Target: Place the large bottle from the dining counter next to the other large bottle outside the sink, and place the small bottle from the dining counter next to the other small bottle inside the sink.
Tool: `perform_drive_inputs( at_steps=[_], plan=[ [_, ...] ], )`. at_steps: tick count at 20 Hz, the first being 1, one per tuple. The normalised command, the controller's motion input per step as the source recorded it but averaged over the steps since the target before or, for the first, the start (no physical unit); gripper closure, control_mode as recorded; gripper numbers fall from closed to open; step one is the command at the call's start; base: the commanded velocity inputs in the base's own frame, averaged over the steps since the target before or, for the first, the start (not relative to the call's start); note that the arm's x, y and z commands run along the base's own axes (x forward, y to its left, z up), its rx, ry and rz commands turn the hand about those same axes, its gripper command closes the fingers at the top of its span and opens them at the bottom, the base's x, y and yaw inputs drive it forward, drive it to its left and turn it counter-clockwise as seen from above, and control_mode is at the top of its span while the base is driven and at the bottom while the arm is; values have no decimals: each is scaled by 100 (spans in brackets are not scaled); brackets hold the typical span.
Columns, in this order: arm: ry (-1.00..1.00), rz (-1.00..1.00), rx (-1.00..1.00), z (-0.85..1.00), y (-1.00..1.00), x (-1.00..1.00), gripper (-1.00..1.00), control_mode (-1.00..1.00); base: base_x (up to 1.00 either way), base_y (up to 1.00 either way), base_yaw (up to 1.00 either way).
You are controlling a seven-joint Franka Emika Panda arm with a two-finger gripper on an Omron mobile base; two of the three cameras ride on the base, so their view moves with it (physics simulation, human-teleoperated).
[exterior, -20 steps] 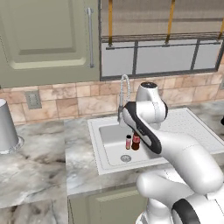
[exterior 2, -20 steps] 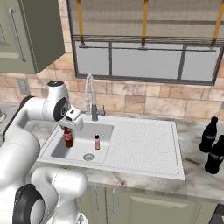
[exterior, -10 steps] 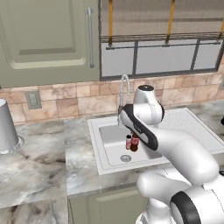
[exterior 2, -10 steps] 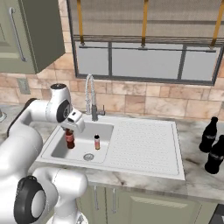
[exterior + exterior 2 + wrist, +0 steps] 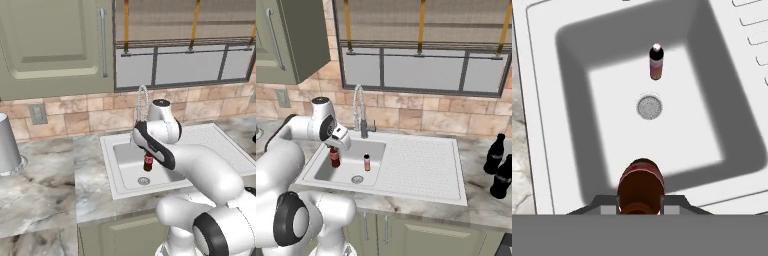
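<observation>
Sink (image 5: 421,165): smooth matt pale basin, ribbed drainboard. Faucet (image 5: 359,107): shiny metal. Small bottle (image 5: 641,186): glossy brown glass. Tabletop (image 5: 45,185): polished marbled stone.

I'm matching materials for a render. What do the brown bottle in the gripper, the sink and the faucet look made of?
The small brown bottle, gripped at its neck, looks like dark glossy glass or plastic with a red label band. The sink reads as matte white ceramic or composite: uniformly pale, ribbed drainboard. The faucet looks like polished metal, grey with a bright sheen.
</observation>
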Motion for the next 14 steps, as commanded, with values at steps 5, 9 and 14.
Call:
perform_drive_inputs(
  at_steps=[5,9,14],
  plan=[
    [0,0,0,-13,3,24,100,-100,0,0,0],
    [0,0,0,-22,1,34,100,-100,0,0,0],
    [0,0,0,-29,10,29,100,-100,0,0,0]
  ],
)
